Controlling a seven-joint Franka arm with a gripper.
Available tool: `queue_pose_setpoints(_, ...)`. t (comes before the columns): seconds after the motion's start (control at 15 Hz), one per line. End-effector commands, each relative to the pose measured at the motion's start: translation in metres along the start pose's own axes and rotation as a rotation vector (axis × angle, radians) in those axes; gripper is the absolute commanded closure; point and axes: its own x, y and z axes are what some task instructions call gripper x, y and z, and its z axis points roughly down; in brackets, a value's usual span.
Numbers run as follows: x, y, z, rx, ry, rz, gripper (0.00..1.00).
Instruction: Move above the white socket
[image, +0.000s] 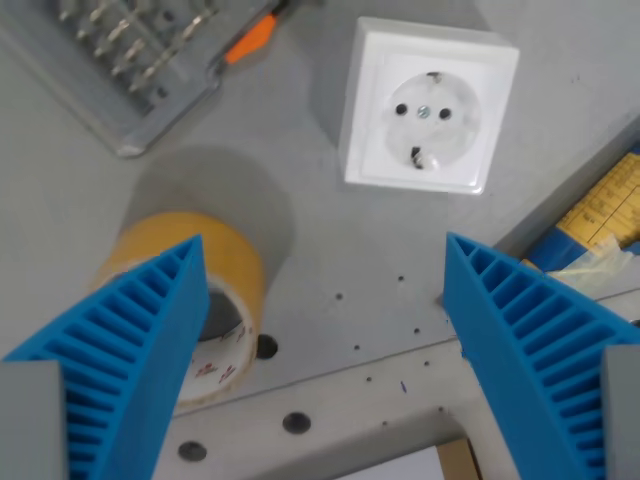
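Two blue ribbed fingers (130, 360) of my gripper (325, 260) stand spread wide, wedge-shaped, holding nothing. Beneath them I see a matte grey table (330, 250), speckled and drilled with small round holes. Ahead of the fingers, nearer the one on the wrist view's right, lies the white socket (428, 105): square, glossy plastic, round recess, central screw. A grey metal tray (120, 60) of pins sits beyond the other finger. A yellowish tape roll (225, 265), cylindrical, is partly hidden behind that finger.
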Motion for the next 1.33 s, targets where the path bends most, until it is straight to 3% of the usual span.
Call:
queue_pose_setpoints(0.07,0.004,0.012,0.014,-0.016,0.085,0.093,0.00)
queue_pose_setpoints(0.67,0.018,0.033,0.038,-0.029,0.081,0.127,0.00)
queue_pose_setpoints(1.33,0.027,0.045,0.051,-0.039,0.070,0.142,0.00)
